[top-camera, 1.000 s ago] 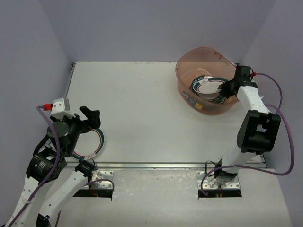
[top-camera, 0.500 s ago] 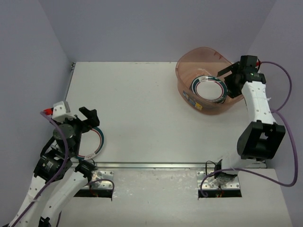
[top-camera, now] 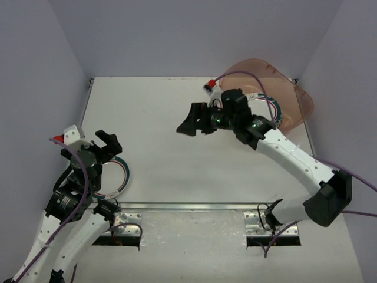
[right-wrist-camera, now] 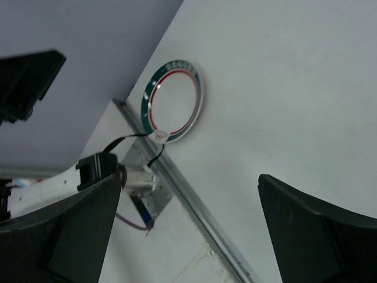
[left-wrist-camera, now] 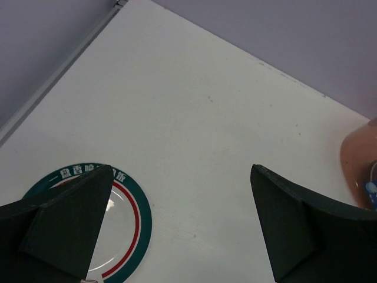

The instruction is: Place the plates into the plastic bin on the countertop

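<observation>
Seemingly Chinese white characters (left-wrist-camera: pixel 88 171), illegible, along the teal-rimmed plate (left-wrist-camera: pixel 126 230).

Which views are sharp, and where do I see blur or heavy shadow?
Top external: even soft light, faint shadows on the countertop. Left wrist: fingers of the left hand dark and soft-edged, the teal-rimmed plate sharp. Right wrist: fingers of the right hand dark, blurred; that plate small but clear.
</observation>
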Tool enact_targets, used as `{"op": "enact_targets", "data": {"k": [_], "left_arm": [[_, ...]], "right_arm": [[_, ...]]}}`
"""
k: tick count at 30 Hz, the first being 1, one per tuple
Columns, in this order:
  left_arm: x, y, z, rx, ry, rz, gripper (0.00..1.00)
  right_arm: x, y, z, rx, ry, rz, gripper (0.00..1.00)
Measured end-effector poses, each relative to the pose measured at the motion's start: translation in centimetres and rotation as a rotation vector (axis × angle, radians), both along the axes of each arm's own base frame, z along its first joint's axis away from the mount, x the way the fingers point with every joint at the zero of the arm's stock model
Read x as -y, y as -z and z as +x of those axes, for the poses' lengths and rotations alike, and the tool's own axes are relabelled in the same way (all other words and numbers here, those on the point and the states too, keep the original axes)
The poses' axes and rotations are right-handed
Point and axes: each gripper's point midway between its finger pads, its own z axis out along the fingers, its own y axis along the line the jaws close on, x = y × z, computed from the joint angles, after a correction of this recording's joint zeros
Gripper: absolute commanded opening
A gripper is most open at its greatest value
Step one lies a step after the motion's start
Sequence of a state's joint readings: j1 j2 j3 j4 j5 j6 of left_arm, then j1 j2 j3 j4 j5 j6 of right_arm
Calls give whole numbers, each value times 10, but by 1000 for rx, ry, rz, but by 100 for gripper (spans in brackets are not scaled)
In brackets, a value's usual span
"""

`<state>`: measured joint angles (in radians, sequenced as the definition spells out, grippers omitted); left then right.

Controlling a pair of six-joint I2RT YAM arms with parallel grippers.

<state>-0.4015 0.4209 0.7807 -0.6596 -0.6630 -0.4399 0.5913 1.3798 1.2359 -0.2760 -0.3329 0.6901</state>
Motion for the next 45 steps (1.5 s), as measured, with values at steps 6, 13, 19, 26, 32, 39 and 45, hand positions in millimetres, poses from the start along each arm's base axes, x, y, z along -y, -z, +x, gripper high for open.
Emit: {"op": "enact_targets", "data": {"k": [6,13,19,26,32,39,45], "left_arm": [[-31,-24,-29,158,-131,-81,100],[-47,-42,-54,296,-181,-154,100],[-49,-41,-54,292,-196,-161,100],[-49,-39,-53,286,-200,-161,100],[-49,-39,-53,288,-199,-161,100],[-48,-40,-53,291,-191,-162,100],[-45,-40,-52,288,-173,-158,100]], "right_arm": [[-112,65,-64,-79,-311,8,97],[-187,229,-83,-430,-309,-95,87],[-240,248,-72,-521,-228,12,72],[-284,262,-51,-615,-139,99,25],[-297,277,-53,-674,-182,122,0],[-221,229,-63,-554,-139,-68,0],[-107,38,40,-232,48,89,0]]}}
